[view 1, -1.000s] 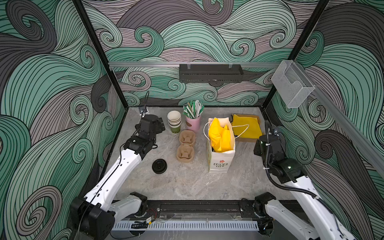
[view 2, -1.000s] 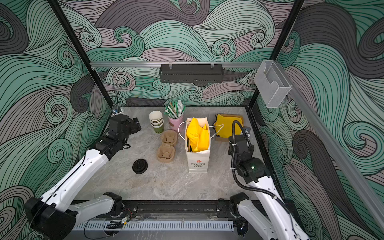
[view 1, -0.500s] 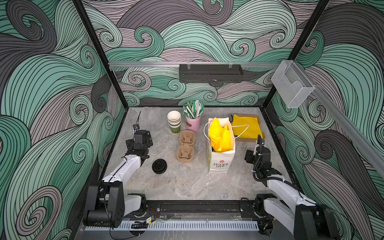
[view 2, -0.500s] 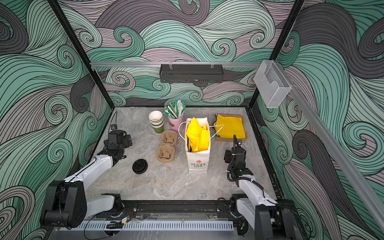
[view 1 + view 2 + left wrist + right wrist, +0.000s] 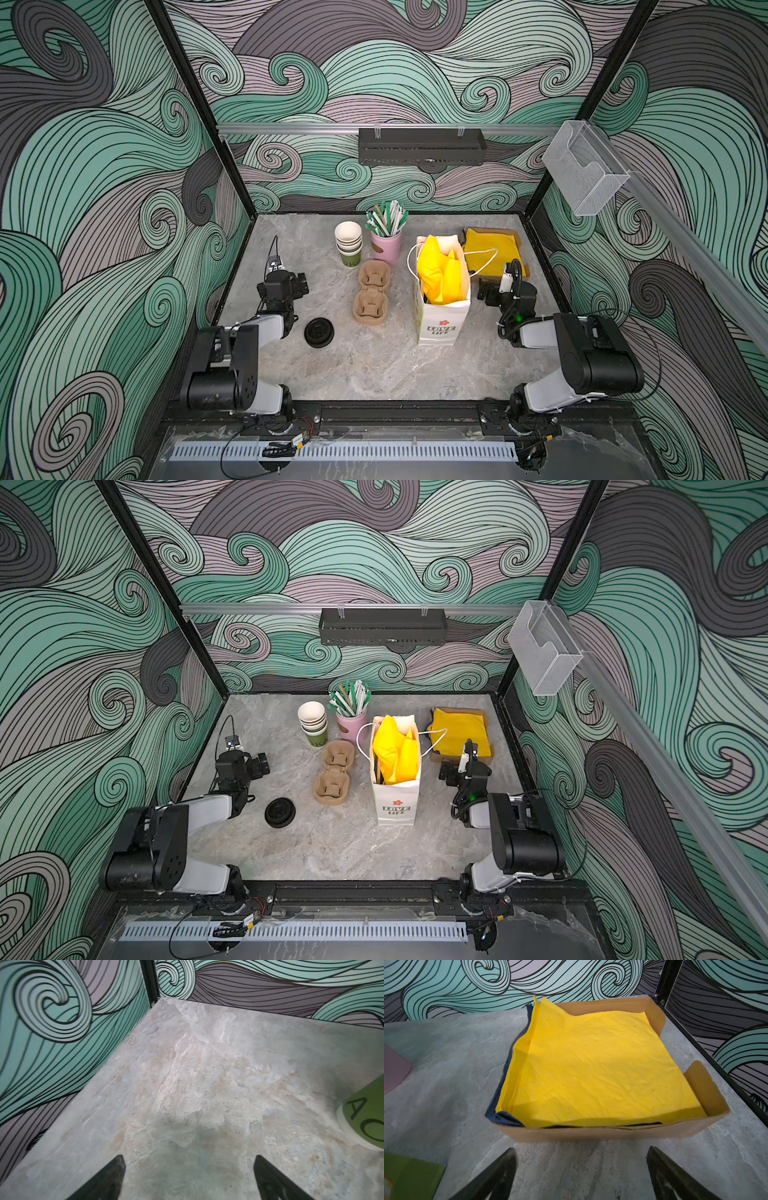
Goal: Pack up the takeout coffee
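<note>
Left claw (image 5: 189,1159) and right claw (image 5: 581,1152) now back low, wide and empty; cup stack (image 5: 348,246) upright, mouths up.

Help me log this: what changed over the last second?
Both arms folded down toward their bases; the left gripper drew back from the cup stack, the right gripper sank beside the bag. No grasp or release visible. Stack, lid, carriers and bag stayed put.

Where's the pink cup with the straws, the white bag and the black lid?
pink cup (image 5: 386,250): in a top view, on its pink side below the straws.
white bag (image 5: 442,312): in a top view, on its white front above the lettering.
black lid (image 5: 318,331): in a top view, on the middle of its top.
</note>
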`<action>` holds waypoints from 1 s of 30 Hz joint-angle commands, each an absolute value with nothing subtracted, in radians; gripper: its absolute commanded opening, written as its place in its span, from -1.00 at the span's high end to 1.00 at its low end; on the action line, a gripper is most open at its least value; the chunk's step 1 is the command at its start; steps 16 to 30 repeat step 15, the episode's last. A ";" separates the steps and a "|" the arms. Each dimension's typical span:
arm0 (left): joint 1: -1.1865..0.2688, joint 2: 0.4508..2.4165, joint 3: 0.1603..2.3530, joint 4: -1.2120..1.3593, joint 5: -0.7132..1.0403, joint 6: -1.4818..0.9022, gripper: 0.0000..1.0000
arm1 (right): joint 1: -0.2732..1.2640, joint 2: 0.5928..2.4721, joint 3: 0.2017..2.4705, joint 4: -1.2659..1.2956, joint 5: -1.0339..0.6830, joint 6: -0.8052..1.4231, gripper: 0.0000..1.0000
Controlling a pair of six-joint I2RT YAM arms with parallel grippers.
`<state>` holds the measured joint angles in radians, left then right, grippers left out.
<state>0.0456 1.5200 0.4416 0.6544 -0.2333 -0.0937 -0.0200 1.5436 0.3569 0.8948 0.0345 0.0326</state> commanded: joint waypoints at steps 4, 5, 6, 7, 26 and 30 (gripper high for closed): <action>0.054 1.529 0.437 0.740 -0.201 -0.085 -0.97 | 0.023 1.541 0.386 0.889 0.101 -0.012 -0.98; 0.054 1.523 0.444 0.716 -0.201 -0.094 -0.97 | 0.032 1.539 0.390 0.881 0.117 -0.019 -0.98; 0.054 1.514 0.456 0.671 -0.202 -0.101 -0.97 | 0.036 1.531 0.400 0.844 0.123 -0.019 -0.98; 0.054 1.522 0.449 0.700 -0.204 -0.097 -0.97 | 0.033 1.541 0.414 0.823 0.115 -0.016 -0.98; 0.047 1.517 0.463 0.668 -0.184 -0.075 -0.97 | 0.032 1.533 0.397 0.855 0.116 -0.020 -0.98; 0.047 1.517 0.463 0.668 -0.184 -0.075 -0.97 | 0.032 1.533 0.397 0.855 0.116 -0.020 -0.98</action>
